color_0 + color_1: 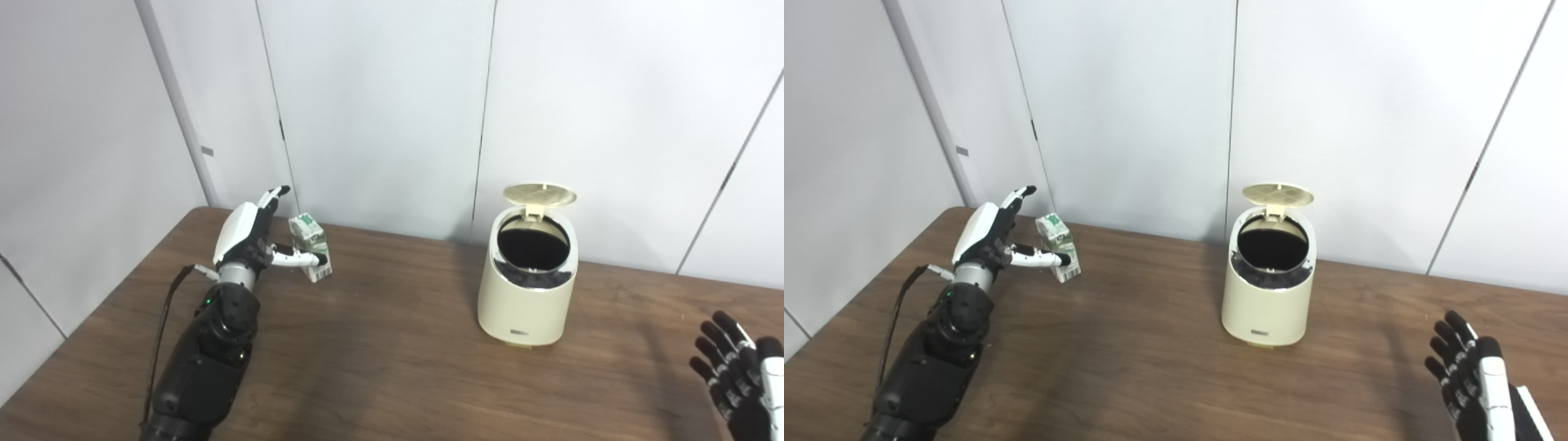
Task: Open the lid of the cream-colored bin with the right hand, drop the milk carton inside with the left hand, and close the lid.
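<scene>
- On the brown wooden table (380,367) stand two task things: one cream-colored bin (527,294) and one milk carton (312,246), well apart from each other.
- One bin, right of centre and near the table's far edge. Its one round lid (540,195) is swung up and back on its hinge, so the dark mouth is exposed; the inside reads only as black, and nothing within can be made out.
- One small label (519,333) sits low on the bin's front, too small to read.
- One carton, green and white, tilted, at the far left of the table. Its base rests on the wood.
- Two hands are in view. The left hand (254,236) is beside the carton with its thumb across the carton's near face and its fingers (273,196) reaching up behind it; the hand is still open and does not yet grip the carton.
- The right hand (1470,373) is at the lower right corner, well apart from the bin, fingers spread and holding nothing; the picture edge cuts it off, more so in the left eye view.
- One thin cable (165,312) runs along the left forearm.
</scene>
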